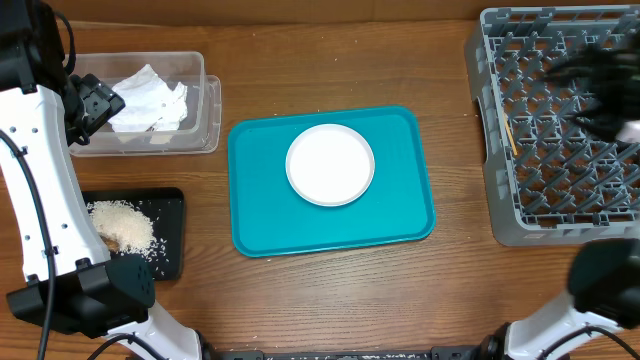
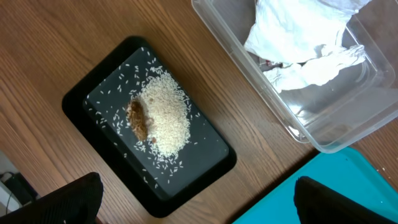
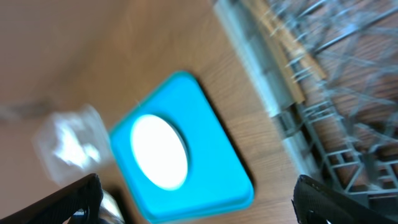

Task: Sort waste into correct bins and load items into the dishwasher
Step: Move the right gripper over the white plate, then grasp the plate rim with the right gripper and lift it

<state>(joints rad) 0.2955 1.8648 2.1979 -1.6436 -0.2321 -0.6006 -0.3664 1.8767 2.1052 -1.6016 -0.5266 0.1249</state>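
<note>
While left gripper (image 2: 199, 208) and right gripper (image 3: 199, 208) gape empty, plate (image 1: 330, 165) sits on teal tray (image 1: 400, 220), counter centre; napkin (image 1: 150, 100) in clear tub (image 1: 212, 105), far-left corner; rice (image 1: 125, 222) in black tray (image 1: 170, 215), near-left corner.

COUNT | white plate (image 1: 330, 165): 1 | teal tray (image 1: 260, 225): 1 | clear tub (image 1: 205, 110): 1 | black tray (image 1: 172, 245): 1 | grey dish rack (image 1: 500, 225): 1 | crumpled napkin (image 1: 150, 100): 1 | brown food scrap (image 2: 138, 119): 1 | rice heap (image 2: 168, 118): 1, loose grains uncounted | wooden chopsticks (image 1: 513, 136): apparently 2, blurred
</note>
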